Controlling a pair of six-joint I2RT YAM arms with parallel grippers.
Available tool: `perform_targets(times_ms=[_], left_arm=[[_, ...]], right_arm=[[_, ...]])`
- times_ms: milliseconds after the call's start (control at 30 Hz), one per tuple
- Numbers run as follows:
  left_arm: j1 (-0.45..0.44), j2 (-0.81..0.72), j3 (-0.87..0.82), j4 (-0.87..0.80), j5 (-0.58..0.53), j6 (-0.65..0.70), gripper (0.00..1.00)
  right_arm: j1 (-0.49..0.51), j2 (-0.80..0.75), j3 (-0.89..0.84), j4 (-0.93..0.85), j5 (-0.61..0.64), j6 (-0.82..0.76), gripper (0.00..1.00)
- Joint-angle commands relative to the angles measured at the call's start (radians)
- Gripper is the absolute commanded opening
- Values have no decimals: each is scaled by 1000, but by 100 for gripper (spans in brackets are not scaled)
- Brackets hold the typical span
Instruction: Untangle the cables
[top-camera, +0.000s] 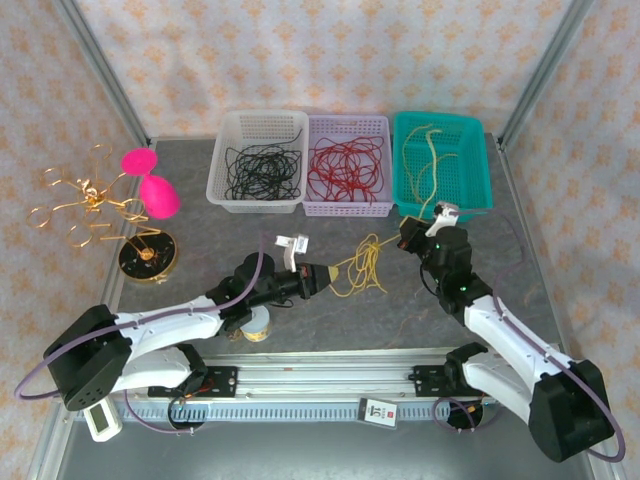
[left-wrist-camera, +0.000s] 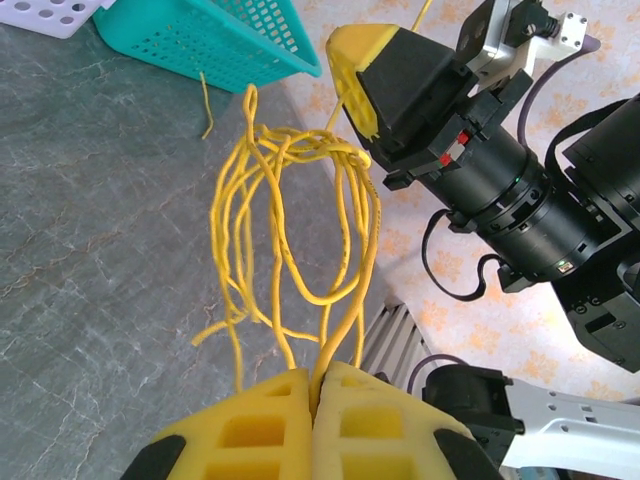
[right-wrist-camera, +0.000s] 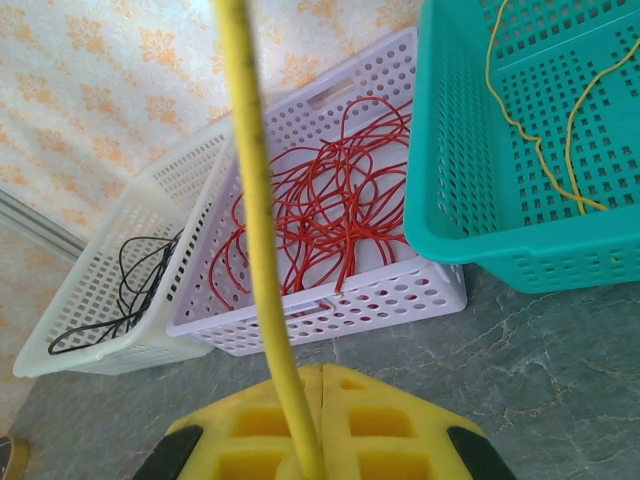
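Black wires (top-camera: 262, 170) sit in the white basket (top-camera: 222, 150), red wires (top-camera: 345, 165) in the lilac basket (top-camera: 347, 208), some yellow wires (top-camera: 425, 165) in the teal basket (top-camera: 480, 160). My left pincer (top-camera: 322, 277) and right pincer (top-camera: 408, 230) both pinch tight on the yellow clump (top-camera: 360, 265) between them. I think it is the last job.

Left arm (top-camera: 170, 325), right arm (top-camera: 505, 335): white shells, black joints, lilac cables (top-camera: 262, 268); left pincer (left-wrist-camera: 316, 385), right pincer (right-wrist-camera: 320, 380): yellow gridded pads (left-wrist-camera: 250, 430).
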Motion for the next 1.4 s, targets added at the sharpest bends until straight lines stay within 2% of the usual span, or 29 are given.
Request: perform_targets(times_ms=[0,167,333,500,667,800,1133,1200,1300,1367], left_arm=[[7,-48,-6,-107,-26,40,0],[55,-188,-24,-251,-100,66,0],[134,-334,3,-430,-90,113,0],[193,-409,85,-590,-100,190,0],[269,-435,225,-774,-182,298,0],[360,-452,378,-921,-311,383,0],[551,-403,617,-1002,-400,479,0],[560,-392,654,-968,-347,504,0],[560,-358,672,-886,-152,501,0],[560,-331,673,-842,-44,489,0]], right_arm=[[-46,7,42,-19,138,-10,0],[-138,15,65,-98,228,-34,0],[-221,39,61,-133,190,-34,0],[-227,22,68,-181,143,-47,0],[-229,6,37,-262,99,-15,0],[-232,-30,-16,-300,129,22,0],[-264,-44,-62,-315,121,37,0],[-264,-47,-63,-304,48,27,0],[-249,-48,-84,-227,-197,12,0],[-189,-43,-80,-217,-247,7,0]])
